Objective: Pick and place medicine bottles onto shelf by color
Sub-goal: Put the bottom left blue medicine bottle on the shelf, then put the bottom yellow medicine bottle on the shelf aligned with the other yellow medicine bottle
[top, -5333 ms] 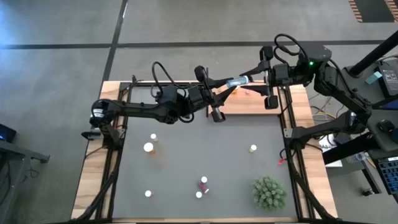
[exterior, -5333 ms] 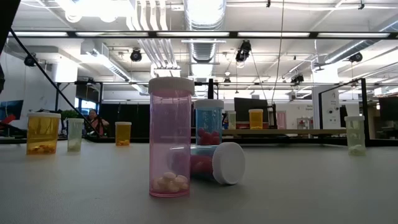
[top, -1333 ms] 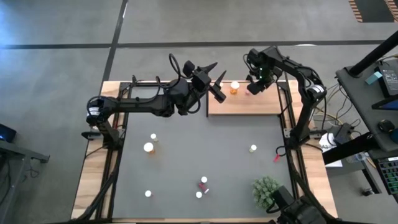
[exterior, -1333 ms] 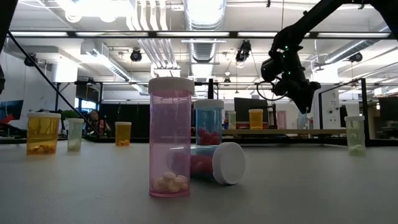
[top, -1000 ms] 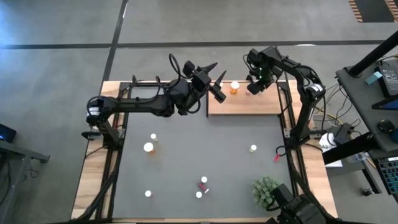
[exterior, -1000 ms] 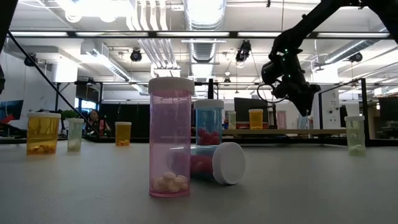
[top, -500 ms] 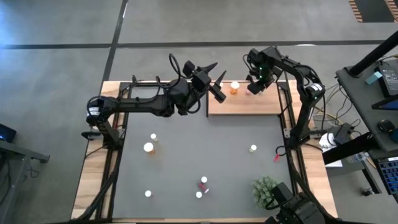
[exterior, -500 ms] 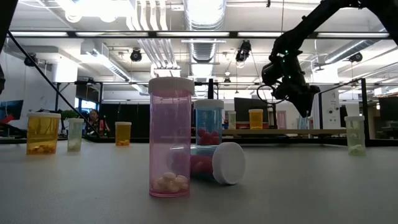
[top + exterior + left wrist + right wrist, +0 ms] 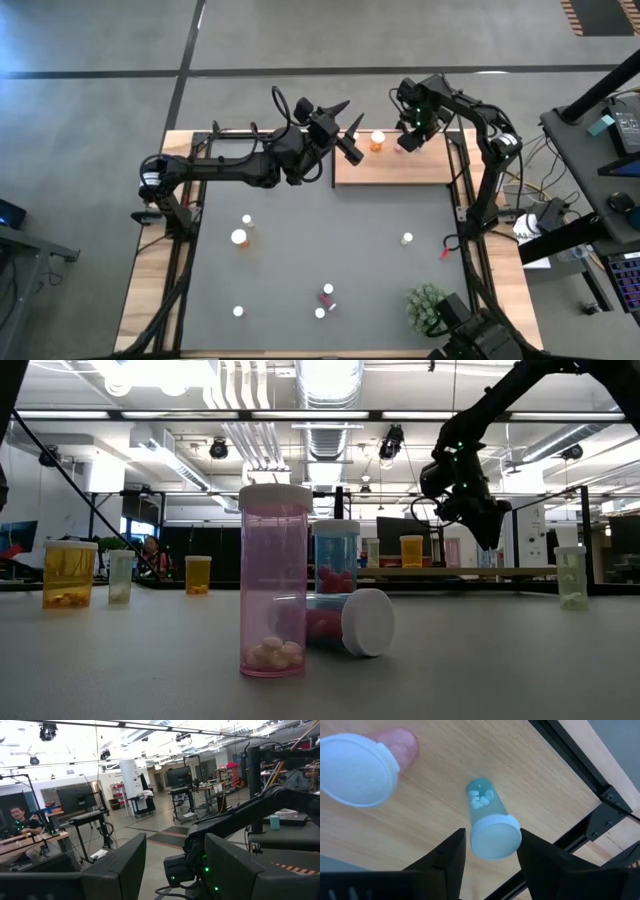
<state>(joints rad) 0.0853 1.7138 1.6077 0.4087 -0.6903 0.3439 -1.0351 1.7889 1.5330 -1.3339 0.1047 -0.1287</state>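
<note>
Hovering over the far right part of the shelf point(image 9: 392, 168), the right pincer point(image 9: 490, 854) has its fingers parted on either side of a pale blue-green bottle point(image 9: 489, 822) that stands on the wood beneath it; in the right wrist view a sliver of space shows at each side of the white cap, so it does not seem to be gripped, though contact is hard to rule out. Beside it in that view stands a pink bottle point(image 9: 362, 762), cut off by the frame edge, its body mostly hidden under its own cap. From above, the arm covers both of these; only an orange bottle point(image 9: 377, 140) shows plainly on the shelf. The left pincer point(image 9: 341, 125) is raised near the shelf's left end, fingers apart and holding nothing. On the dark mat point(image 9: 300, 250) of the desk more bottles lie scattered, most seen only as white caps, their colours hard to make out. In the low view a tall pink bottle point(image 9: 273, 582) hides only the end of the blue one lying behind it.
</note>
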